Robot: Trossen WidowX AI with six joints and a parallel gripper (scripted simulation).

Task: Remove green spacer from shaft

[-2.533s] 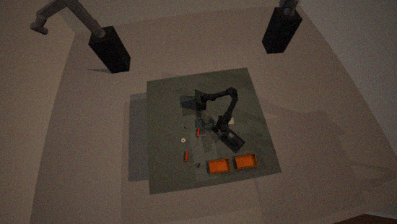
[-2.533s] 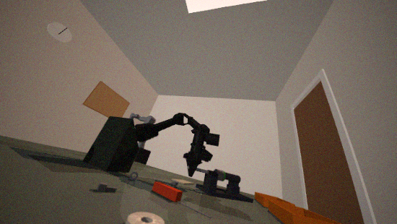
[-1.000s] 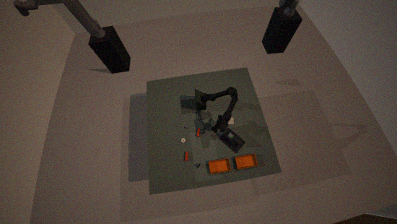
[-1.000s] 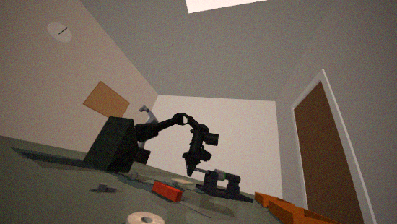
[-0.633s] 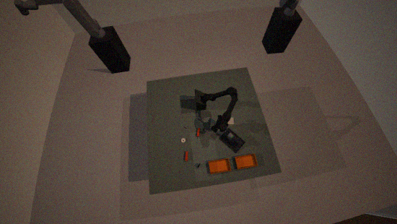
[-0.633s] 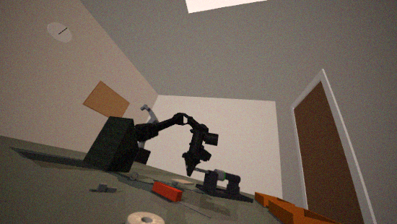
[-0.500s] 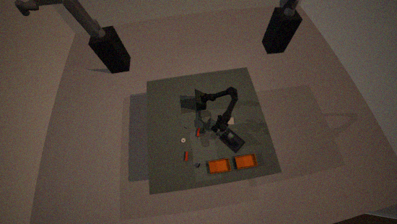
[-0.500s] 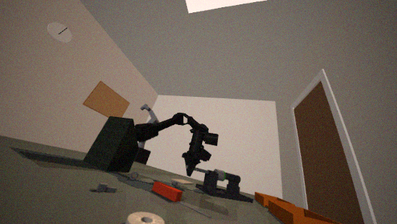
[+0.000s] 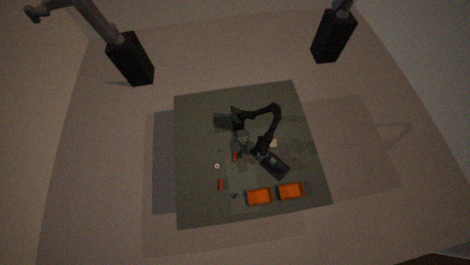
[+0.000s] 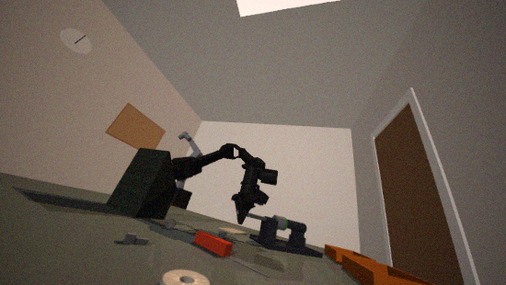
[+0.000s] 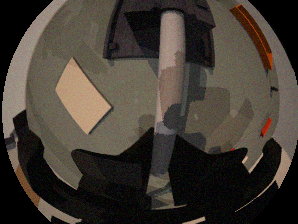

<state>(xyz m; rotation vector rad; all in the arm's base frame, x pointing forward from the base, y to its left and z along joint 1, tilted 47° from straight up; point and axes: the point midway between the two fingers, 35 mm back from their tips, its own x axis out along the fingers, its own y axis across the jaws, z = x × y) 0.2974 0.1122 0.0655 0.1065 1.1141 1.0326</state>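
Observation:
My gripper (image 10: 241,222) (image 11: 158,131) is shut on the pale grey shaft (image 10: 254,215) (image 11: 171,45), near its free end. The shaft runs from the fingers into the dark fixture (image 9: 279,172) (image 10: 268,232) (image 11: 120,47). In the exterior view, a light grey spacer (image 10: 279,222) and a thin green spacer (image 10: 286,223) sit in line between the near support and the dark housing (image 10: 298,227) at the far end. The green one is against or very near the housing; a small gap cannot be told. The shaft's inner part is hidden.
Two orange trays (image 9: 259,197) (image 9: 290,191) stand at the table's front. A pale flat square (image 9: 273,143) (image 11: 82,95) lies beside the arm. Red blocks (image 9: 234,156) (image 9: 220,185), a pale ring (image 9: 217,166) (image 10: 171,278) and small dark parts (image 9: 233,196) lie to the left.

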